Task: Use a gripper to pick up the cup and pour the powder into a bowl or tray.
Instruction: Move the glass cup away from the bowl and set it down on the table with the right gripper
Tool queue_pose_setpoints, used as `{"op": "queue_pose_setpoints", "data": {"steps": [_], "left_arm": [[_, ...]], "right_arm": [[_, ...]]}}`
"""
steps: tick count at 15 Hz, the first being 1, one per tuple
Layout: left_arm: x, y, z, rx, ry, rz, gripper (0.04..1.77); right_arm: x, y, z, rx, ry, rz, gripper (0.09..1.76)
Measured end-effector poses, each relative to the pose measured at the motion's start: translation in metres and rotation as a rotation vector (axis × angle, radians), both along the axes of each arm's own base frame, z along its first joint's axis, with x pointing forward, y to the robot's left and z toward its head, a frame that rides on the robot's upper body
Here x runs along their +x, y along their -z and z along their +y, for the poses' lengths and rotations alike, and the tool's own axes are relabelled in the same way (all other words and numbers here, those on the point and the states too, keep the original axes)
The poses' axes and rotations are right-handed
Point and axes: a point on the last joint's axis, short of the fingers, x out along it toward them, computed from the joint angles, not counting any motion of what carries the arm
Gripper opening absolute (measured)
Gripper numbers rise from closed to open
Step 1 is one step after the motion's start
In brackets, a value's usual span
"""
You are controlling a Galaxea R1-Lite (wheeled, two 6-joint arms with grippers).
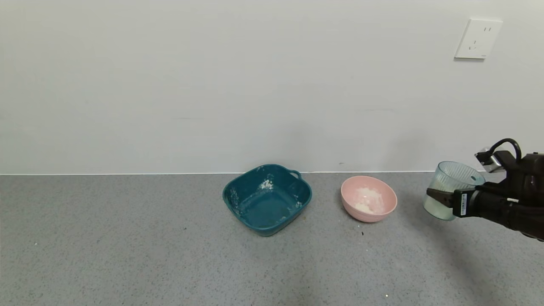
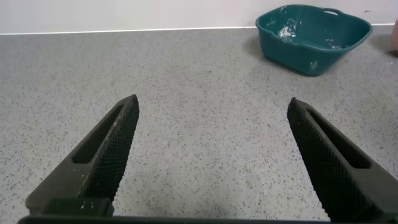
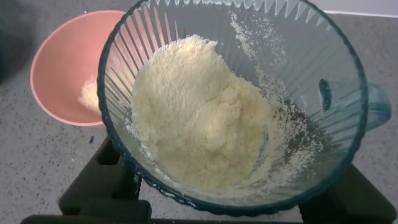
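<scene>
- The cup [image 1: 451, 190] sat up off the table [image 1: 127, 255], gripped by the right hand [image 1: 446, 198] at the far right of the head view, to the right of the pink bowl [image 1: 369, 199] and clear of it.
- It was tipped a little, and a good heap of powder [image 3: 199, 112] lay banked against one side of the ribbed wall — a dusting clung higher up the opposite side.
- Thin translucent plastic like that looked light and a bit springy; I'd judge most of the weight was the powder, so the balance would shift as it slid.
- The ribs gave the fingers some bite, yet the wall could flex under a hard squeeze — a firm, not crushing, hold across the body seemed the right one.
- The small side handle [image 3: 377, 107] stuck out untouched; it looked too slight to take hold of.
- The right hand was clamped across the cup's body, one finger dark against the near wall in the head view.
- The powder seemed clumpy, so it could drop in a lump rather than a stream; a slow tilt looked safest.
- The pink bowl held a small patch of white powder already.
- Further left, the teal basin [image 1: 267, 199] showed white smears on its walls.
- The left hand [image 2: 211, 162] hovered low over bare table, fingers wide apart and holding nothing.
</scene>
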Motion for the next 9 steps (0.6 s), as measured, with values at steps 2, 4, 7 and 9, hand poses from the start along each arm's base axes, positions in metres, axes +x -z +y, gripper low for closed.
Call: {"op": "queue_pose_setpoints", "data": {"steps": [2, 4, 7, 9], "left_arm": [[0.0, 0.0, 0.0, 0.0, 0.0, 0.0, 1.72], [0.0, 0.0, 0.0, 0.0, 0.0, 0.0, 1.72], [0.0, 0.0, 0.0, 0.0, 0.0, 0.0, 1.72], [0.0, 0.0, 0.0, 0.0, 0.0, 0.0, 1.72]], "right_arm": [[0.002, 0.016, 0.001, -0.007, -0.009, 0.018, 1.35], [0.003, 0.032, 0.003, -0.031, -0.025, 0.05, 1.35], [0.001, 0.053, 0.004, -0.066, -0.048, 0.101, 1.35], [0.001, 0.063, 0.005, -0.07, -0.054, 0.109, 1.35]]}}
